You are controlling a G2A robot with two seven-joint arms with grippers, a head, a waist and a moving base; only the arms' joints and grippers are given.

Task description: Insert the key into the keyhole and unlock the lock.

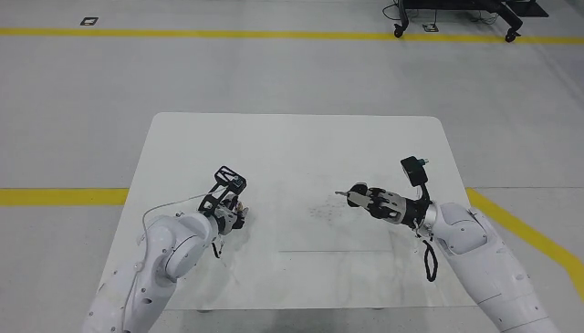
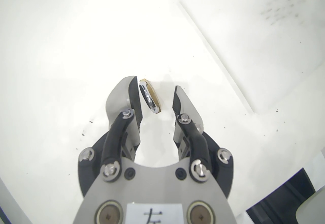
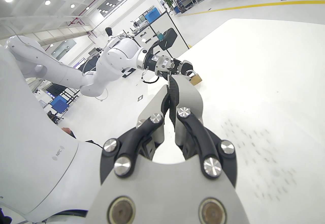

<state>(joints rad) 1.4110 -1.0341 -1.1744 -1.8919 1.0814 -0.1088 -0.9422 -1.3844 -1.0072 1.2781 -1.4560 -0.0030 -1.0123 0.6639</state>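
Observation:
A small brass padlock (image 2: pixel 150 98) with a chrome shackle stands on edge on the white table (image 1: pixel 292 146), between the fingers of my left gripper (image 2: pixel 156 85). That gripper is open; the lock leans against one pad and the other pad stands clear of it. In the right wrist view the padlock (image 3: pixel 196 79) sits at the tip of the left gripper (image 3: pixel 186 70). My right gripper (image 3: pixel 170 80) hovers over the table's middle right, shut, pointing at the lock. In the top view a thin metal key (image 1: pixel 341 192) sticks out of the right gripper (image 1: pixel 354 193).
A patch of dark scuff marks (image 1: pixel 324 213) lies on the table between the two arms. A faint straight seam (image 2: pixel 215 54) runs across the tabletop beside the left gripper. The table's near edge is close under both arms.

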